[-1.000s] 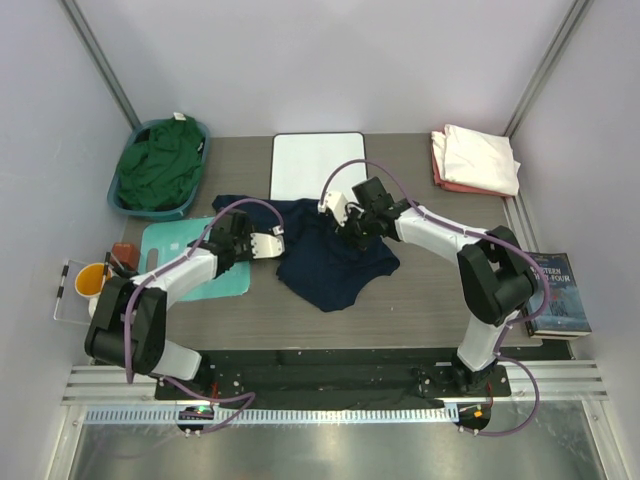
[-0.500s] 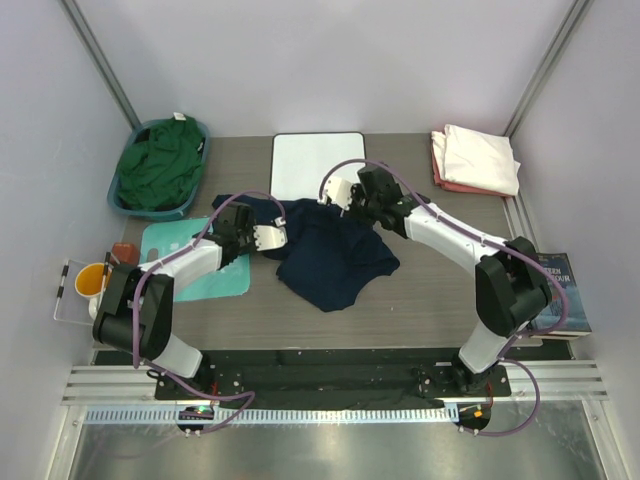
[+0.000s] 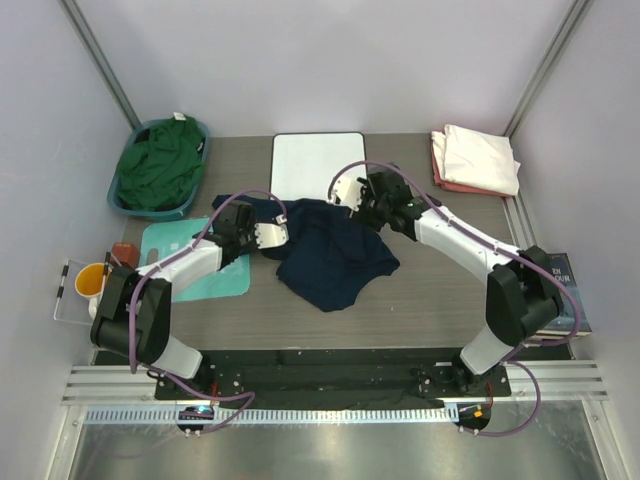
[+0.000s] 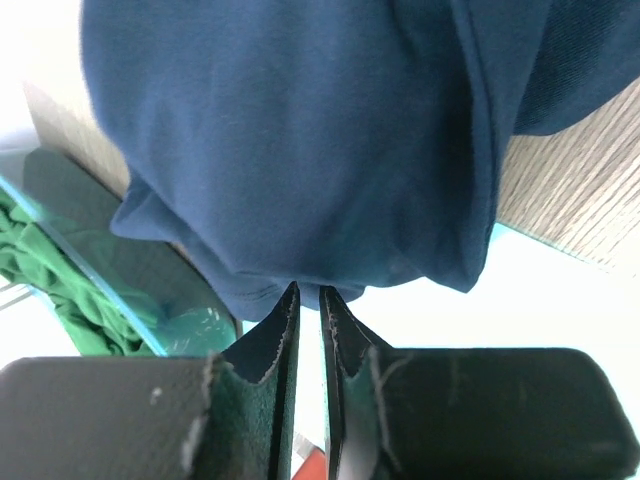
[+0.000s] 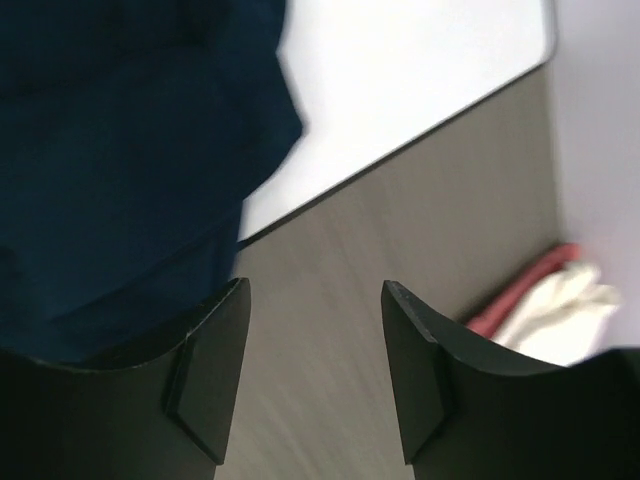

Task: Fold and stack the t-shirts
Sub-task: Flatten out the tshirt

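The dark navy t-shirt point(image 3: 330, 260) is seen lying crumpled and spread at the middle of the tabletop point(image 3: 420, 290). Its far edge overlaps the near edge of the white board point(image 3: 318, 160), and its left part reaches toward the teal mat point(image 3: 170, 245). The left fingers point(image 4: 265, 345) are drawn almost together, with only a thin slit left between them. In the left wrist view a fold of the navy cloth's edge is seen pulled to a point at their tips, so the shirt is taken to be pinched there at its left side. The right fingers point(image 5: 215, 370) are spread apart with nothing between them; bare tabletop and a corner of the white board are seen through the gap. They are held over the shirt's far right part, with the navy cloth just beside the left one of the 2. The dark green t-shirt point(image 3: 158, 165) is bunched inside the teal basket point(image 3: 122, 205) at the far left corner. At the far right corner the cream-white t-shirt point(image 3: 482, 155) is laid folded on top of the salmon-pink t-shirt point(image 3: 440, 165), of which only the left and near edges can be seen.
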Tool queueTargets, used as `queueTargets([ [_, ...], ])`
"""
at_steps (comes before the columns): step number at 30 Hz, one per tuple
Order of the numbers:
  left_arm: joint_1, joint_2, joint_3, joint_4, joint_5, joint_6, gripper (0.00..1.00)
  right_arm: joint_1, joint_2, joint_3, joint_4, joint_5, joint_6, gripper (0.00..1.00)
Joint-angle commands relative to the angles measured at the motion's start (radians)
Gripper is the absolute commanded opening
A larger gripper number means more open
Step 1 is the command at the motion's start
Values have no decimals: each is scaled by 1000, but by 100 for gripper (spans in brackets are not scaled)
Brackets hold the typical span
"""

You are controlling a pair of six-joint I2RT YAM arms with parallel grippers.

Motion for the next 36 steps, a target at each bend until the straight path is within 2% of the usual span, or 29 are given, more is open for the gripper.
queueTargets([
  [1,-4,-50,11,15,-11,9,13,-39,-66,57,-334,-276,213,56],
  [3,-4,-50,12,15,-11,9,13,-70,-90,-6,-350,-407,332,54],
  [6,-6,-51,14,12,-11,13,13,-110,-110,-99,-341,-517,391,55],
  [8,-6,-53,14,9,-11,22,14,-125,-114,-155,-304,-534,431,56],
  [14,-6,-65,21,3,-11,47,14,-236,-66,-202,-212,-666,629,63],
  [21,-7,-73,23,-15,-9,47,15,-288,14,-186,-41,-783,862,77],
  [27,-7,-74,27,-18,-17,55,15,-309,81,-176,65,-858,1012,76],
  [36,-7,-56,49,-28,-20,45,16,-319,115,-210,110,-887,1059,70],
])
